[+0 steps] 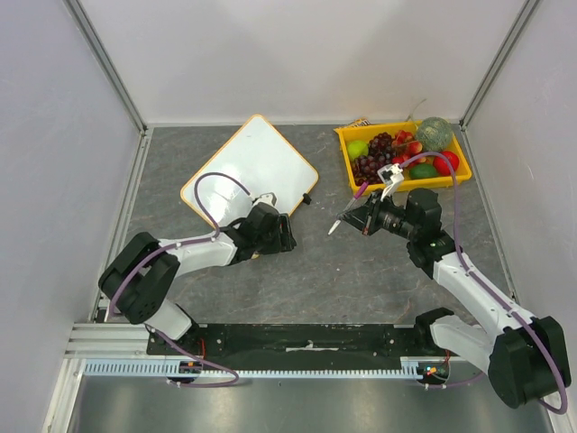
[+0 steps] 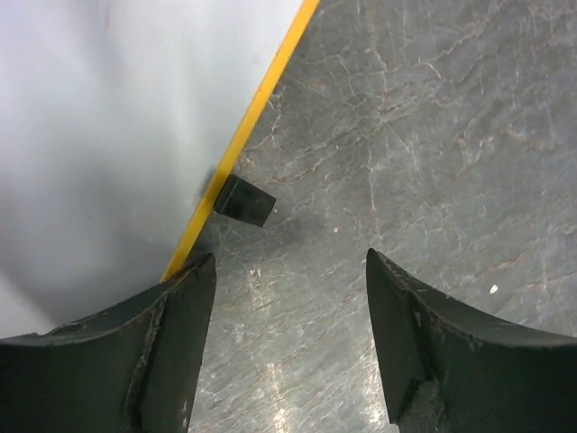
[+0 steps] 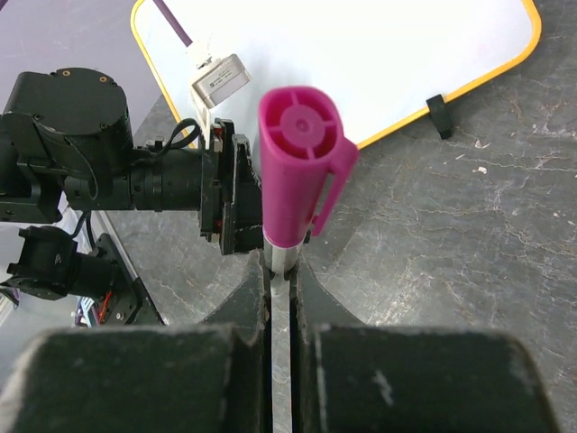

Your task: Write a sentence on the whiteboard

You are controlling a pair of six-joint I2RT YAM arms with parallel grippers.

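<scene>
Whiteboard [image 1: 243, 162], blank, flat on the table [image 1: 361, 271] left of centre, probably light, stiff and apt to slide, best steadied at its edge beside the black clip [image 2: 243, 200], where the left gripper [image 2: 290, 271] stands open; right gripper [image 3: 281, 289] clamped on a pink-capped marker [image 3: 302, 162].

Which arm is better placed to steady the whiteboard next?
Left, I'd say. The left fingers are open right at the whiteboard edge beside a clip. The right fingers are shut on the marker, off the board.
</scene>
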